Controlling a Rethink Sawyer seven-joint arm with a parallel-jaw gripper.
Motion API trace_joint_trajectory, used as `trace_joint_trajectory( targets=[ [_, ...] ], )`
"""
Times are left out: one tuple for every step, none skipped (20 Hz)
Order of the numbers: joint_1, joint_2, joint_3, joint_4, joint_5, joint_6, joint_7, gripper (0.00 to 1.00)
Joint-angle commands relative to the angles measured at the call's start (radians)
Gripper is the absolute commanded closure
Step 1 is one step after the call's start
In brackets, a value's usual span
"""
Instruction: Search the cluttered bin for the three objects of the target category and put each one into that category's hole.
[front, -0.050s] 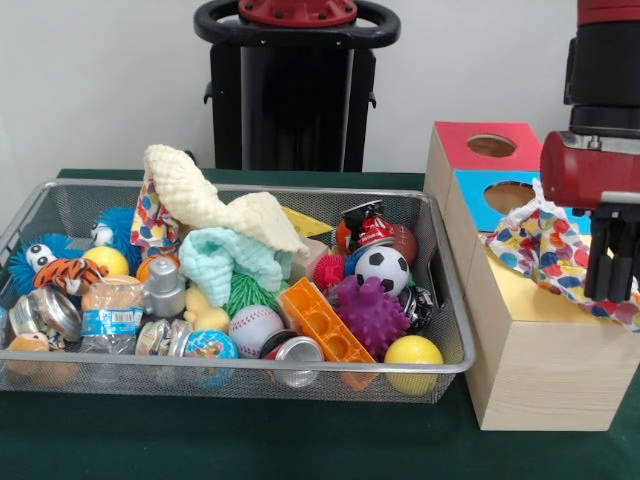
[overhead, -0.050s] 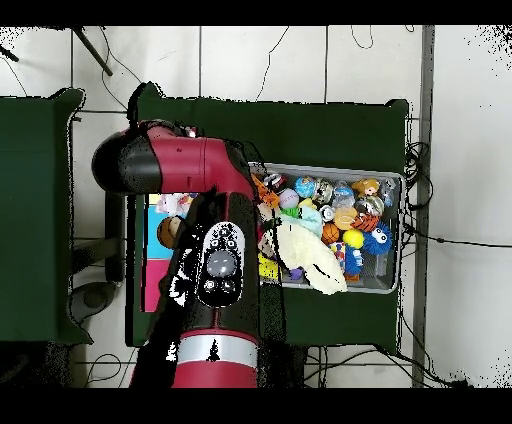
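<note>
My gripper (front, -0.050s: 611, 297) is at the right, low over the yellow-topped wooden box (front, -0.050s: 520, 300), and looks shut on a white cloth with coloured dots (front, -0.050s: 535, 245) that is bunched over the box top. In the overhead view the arm hides the gripper; a bit of that cloth (overhead, -0.050s: 172, 203) shows beside it. The mesh bin (front, -0.050s: 452, 300) holds a cream knitted cloth (front, -0.050s: 200, 195), a mint cloth (front, -0.050s: 225, 258) and another dotted cloth (front, -0.050s: 150, 222) among toys. From overhead the cream cloth (overhead, -0.050s: 312, 258) hangs toward the bin's (overhead, -0.050s: 395, 182) edge.
Behind the yellow box stand a blue-topped box (front, -0.050s: 490, 195) and a red-topped box (front, -0.050s: 470, 135), each with a round hole. The bin also holds balls, a spiky purple ball (front, -0.050s: 375, 315), an orange block (front, -0.050s: 320, 322), cans and plush toys. The arm (overhead, -0.050s: 220, 260) partly covers the boxes from overhead.
</note>
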Motion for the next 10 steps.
trace_joint_trajectory(
  targets=[
    [0.016,0.045,0.004,0.047,-0.023,0.028,0.153,1.0],
    [0.02,0.047,0.0,0.049,-0.024,0.034,0.154,1.0],
    [0.024,0.049,-0.005,0.05,-0.025,0.04,0.155,1.0],
    [0.024,0.05,-0.003,0.061,-0.024,0.042,0.154,1.0],
    [0.025,0.051,-0.002,0.072,-0.023,0.043,0.153,1.0],
    [0.028,0.053,-0.002,0.082,-0.025,0.048,0.148,1.0],
    [0.029,0.051,0.0,0.095,-0.023,0.05,0.148,1.0],
    [0.03,0.047,0.003,0.108,-0.023,0.055,0.142,1.0],
    [0.034,0.042,0.0,0.116,-0.024,0.06,0.141,1.0],
    [0.038,0.037,-0.003,0.124,-0.025,0.065,0.14,1.0]
  ],
)
